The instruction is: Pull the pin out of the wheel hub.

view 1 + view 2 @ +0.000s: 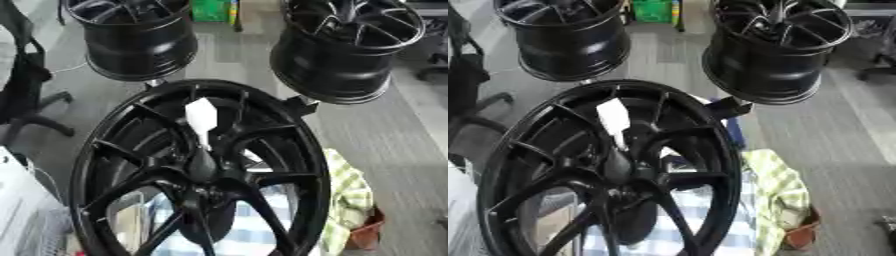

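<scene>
The big black wheel hub fills the lower middle of both eye views, its face turned up toward the camera and its spokes meeting at a dark centre. It seems to stand over a blue-and-white checked cloth, with a green-and-white checked cloth bunched at its right. Two more black rims hang or stand beyond it, one at the upper left and one at the upper right, each apart from the near hub.

A white tag-like piece stands up from the hub's centre on a dark stem; this is likely the pin or its marker, sitting just above where the spokes join.

Neither hand shows in either view, so the state of the fingers cannot be told.

The risk, as I judge it: a hand must reach between close spokes, and may snag one or knock the tag sideways. Pulling at an angle could jam the pin, or shift the whole hub on its cloth
</scene>
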Controlling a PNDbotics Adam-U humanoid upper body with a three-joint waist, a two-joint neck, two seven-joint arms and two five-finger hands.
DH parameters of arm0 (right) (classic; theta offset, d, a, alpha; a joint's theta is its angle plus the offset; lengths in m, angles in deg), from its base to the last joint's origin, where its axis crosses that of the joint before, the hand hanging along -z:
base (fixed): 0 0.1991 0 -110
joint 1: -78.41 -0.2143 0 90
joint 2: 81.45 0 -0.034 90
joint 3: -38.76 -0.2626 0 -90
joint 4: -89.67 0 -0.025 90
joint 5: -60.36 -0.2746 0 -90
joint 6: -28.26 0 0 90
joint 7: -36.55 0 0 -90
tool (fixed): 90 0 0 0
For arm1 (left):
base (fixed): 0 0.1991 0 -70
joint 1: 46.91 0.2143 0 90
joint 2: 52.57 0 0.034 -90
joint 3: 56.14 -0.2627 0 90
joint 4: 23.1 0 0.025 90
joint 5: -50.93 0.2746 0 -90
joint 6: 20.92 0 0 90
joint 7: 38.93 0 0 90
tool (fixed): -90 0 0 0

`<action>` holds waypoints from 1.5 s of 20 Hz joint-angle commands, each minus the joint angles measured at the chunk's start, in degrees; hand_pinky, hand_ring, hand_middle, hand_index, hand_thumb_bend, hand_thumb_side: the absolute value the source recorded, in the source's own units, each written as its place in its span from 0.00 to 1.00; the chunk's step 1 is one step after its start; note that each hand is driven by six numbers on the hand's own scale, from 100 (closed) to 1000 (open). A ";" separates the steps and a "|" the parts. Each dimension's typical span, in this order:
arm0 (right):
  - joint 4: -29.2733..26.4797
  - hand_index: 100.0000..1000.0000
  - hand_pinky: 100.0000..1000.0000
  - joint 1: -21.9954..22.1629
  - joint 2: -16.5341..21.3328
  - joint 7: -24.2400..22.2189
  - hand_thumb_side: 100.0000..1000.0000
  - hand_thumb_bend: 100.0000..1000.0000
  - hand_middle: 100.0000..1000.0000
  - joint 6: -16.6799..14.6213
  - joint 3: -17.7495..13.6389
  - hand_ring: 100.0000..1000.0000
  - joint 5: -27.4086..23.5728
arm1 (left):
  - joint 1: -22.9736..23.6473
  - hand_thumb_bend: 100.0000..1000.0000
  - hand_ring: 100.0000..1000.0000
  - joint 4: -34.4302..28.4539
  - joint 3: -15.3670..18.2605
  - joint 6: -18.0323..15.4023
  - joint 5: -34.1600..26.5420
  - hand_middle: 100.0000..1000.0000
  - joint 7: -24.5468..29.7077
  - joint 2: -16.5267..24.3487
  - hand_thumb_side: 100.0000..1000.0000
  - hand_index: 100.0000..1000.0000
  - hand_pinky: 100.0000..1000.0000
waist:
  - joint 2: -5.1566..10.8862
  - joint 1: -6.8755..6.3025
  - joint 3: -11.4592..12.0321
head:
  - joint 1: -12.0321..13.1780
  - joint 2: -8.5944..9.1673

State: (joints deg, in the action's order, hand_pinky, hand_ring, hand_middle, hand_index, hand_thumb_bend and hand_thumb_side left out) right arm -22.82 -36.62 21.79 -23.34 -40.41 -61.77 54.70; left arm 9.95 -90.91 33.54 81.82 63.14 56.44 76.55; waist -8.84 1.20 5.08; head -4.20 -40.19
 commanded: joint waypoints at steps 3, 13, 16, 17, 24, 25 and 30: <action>-0.76 0.69 0.76 -0.94 1.37 -0.30 0.31 0.14 0.54 -0.09 -0.11 0.56 0.10 | -1.40 0.00 0.54 -0.11 -1.28 -4.34 -0.37 0.41 3.07 0.07 0.22 0.67 0.66 | 0.73 -0.13 -0.01 | 0.05 0.69; -0.56 0.69 0.76 -0.94 1.28 -0.51 0.31 0.14 0.54 -0.10 0.05 0.56 -0.18 | -1.57 0.28 0.79 -1.52 -1.52 -7.81 1.97 0.73 8.10 -0.26 0.57 0.90 0.79 | 0.75 -0.07 -0.01 | 0.22 0.49; -0.58 0.69 0.76 -0.97 1.32 -0.50 0.31 0.15 0.54 -0.12 0.08 0.56 -0.18 | -1.63 0.25 0.78 -1.52 -1.19 -7.42 1.72 0.71 7.28 -0.31 0.55 0.89 0.78 | 0.82 -0.04 0.01 | 0.16 0.53; -0.58 0.69 0.76 -0.99 1.34 -0.52 0.30 0.15 0.54 -0.11 0.09 0.56 -0.16 | -1.66 0.22 0.77 -1.56 -1.09 -7.29 1.49 0.70 6.88 -0.33 0.52 0.88 0.77 | 0.85 -0.03 0.02 | 0.16 0.53; -0.64 0.69 0.76 -0.99 1.56 -0.52 0.30 0.16 0.54 -0.09 0.08 0.56 -0.03 | -2.10 0.00 0.66 -8.05 1.02 -6.57 -5.89 0.56 -0.79 -0.95 0.40 0.80 0.71 | 1.00 0.15 0.19 | 0.07 0.54; -0.68 0.69 0.76 -1.02 1.60 -0.52 0.30 0.16 0.54 -0.11 0.08 0.56 -0.01 | -1.91 0.00 0.63 -10.71 1.35 -6.47 -7.99 0.54 -2.76 -0.96 0.39 0.79 0.70 | 0.99 0.19 0.21 | 0.06 0.48; -0.95 0.69 0.76 -1.25 1.75 -0.63 0.29 0.16 0.54 -0.14 0.11 0.56 0.16 | 1.25 0.00 0.60 -30.40 2.66 -6.99 -20.04 0.51 -10.60 -0.98 0.37 0.77 0.68 | 0.81 0.31 0.52 | -0.03 0.39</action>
State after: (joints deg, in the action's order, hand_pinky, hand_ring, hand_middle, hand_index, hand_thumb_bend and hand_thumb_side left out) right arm -22.83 -36.86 21.75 -23.78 -40.49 -61.41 54.62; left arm 11.74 -116.41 34.82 75.01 45.70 47.58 73.81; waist -8.81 1.67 5.58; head -4.20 -40.18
